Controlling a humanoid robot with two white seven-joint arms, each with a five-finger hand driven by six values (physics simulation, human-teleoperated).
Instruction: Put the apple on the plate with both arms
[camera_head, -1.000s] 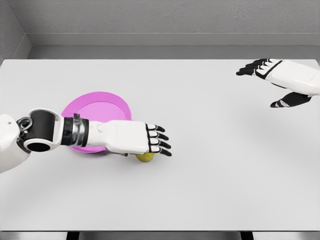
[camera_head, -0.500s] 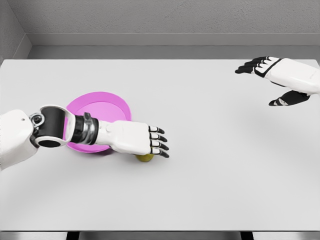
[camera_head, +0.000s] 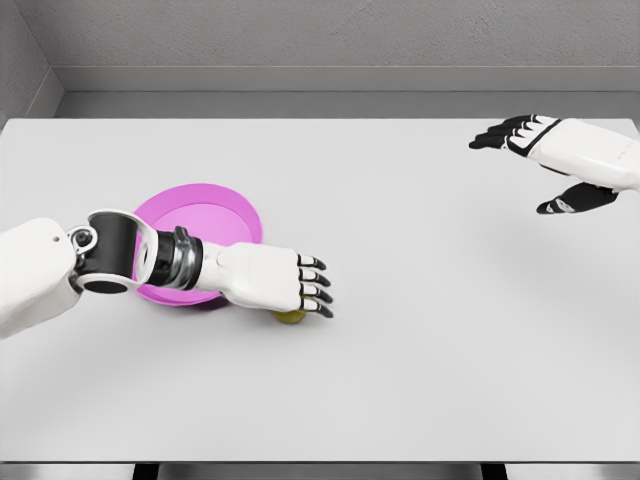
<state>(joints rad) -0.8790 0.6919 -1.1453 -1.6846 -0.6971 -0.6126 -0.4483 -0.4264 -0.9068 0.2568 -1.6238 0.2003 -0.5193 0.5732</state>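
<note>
1. A white table (camera_head: 400, 380) fills the head view, with a grey wall behind it.
2. A pink plate (camera_head: 200, 215) lies on the left half of the table, partly hidden under the left forearm.
3. The left hand (camera_head: 270, 280) reaches across the plate's front rim, palm down, with its black-tipped fingers (camera_head: 315, 290) stretched out nearly flat and slightly spread.
4. The apple (camera_head: 290, 317), yellow-green, lies on the table just beside the plate and outside it; only a sliver shows below the left hand.
5. The hand covers the apple from above; the fingers appear not to be wrapped around it, though the palm hides any contact.
6. The right hand (camera_head: 545, 150) hovers over the far right corner of the table, well apart from apple and plate.
7. Its fingers (camera_head: 500, 135) are extended and loosely spread, the thumb hanging apart below, and it holds nothing.
</note>
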